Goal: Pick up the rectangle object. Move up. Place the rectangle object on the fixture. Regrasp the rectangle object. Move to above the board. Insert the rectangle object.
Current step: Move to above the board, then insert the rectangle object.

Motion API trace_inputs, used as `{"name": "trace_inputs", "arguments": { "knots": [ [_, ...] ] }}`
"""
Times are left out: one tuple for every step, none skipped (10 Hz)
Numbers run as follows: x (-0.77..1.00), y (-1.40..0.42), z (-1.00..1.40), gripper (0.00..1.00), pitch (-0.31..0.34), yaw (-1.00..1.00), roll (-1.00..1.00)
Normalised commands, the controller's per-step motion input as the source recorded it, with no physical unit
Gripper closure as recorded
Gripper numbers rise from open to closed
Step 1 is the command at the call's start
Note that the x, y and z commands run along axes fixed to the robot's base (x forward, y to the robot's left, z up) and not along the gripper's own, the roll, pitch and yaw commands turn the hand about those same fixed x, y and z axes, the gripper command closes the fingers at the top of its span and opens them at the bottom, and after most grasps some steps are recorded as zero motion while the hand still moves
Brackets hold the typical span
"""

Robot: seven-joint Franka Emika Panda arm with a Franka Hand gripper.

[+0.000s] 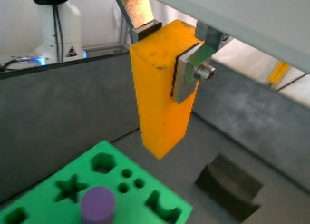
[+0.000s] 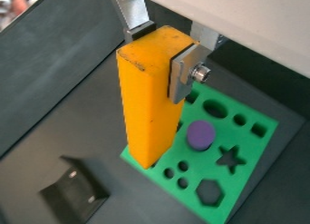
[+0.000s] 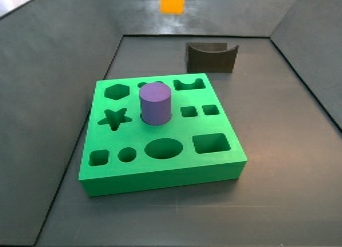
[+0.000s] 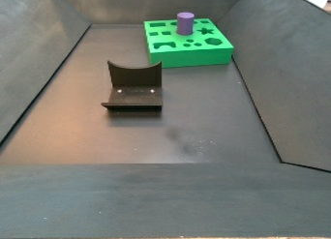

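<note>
My gripper is shut on the top end of the rectangle object, a plain orange-yellow block hanging upright. Both wrist views show this grip, with the block high above the floor. The green board lies below, past the block's lower end, and the dark fixture stands on the floor apart from it. In a side view only the block's lower end shows at the top edge, behind the board and the fixture. The gripper itself is out of both side views.
A purple cylinder stands upright in one of the board's holes, and also shows in a wrist view. Dark sloped walls enclose the bin floor. The fixture stands mid-floor, the board in the far corner.
</note>
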Motion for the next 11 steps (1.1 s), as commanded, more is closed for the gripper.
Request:
{"name": "trace_inputs", "arguments": {
  "knots": [
    [-0.14,-0.09,0.02,1.00,-0.007,-0.11,-1.00],
    [-0.11,-0.02,0.01,1.00,-0.029,-0.08,-0.89],
    [-0.10,0.01,0.01,1.00,-0.047,-0.06,-0.67],
    [-0.08,0.02,0.00,1.00,-0.055,-0.02,-0.42],
    [-0.07,0.01,0.00,1.00,-0.054,-0.03,-0.32],
    [-0.02,0.00,-0.01,1.00,-0.001,0.00,0.00],
    [0.00,0.00,0.00,1.00,0.000,0.00,-0.01],
    [0.00,-0.06,-0.02,1.00,0.000,0.00,0.00],
    [0.05,-0.34,-0.06,1.00,0.000,0.00,0.00],
    [0.45,-0.71,-0.04,1.00,0.000,-0.28,0.00],
    [0.47,-0.71,-0.03,1.00,0.000,-0.27,0.00]
  ]
}}
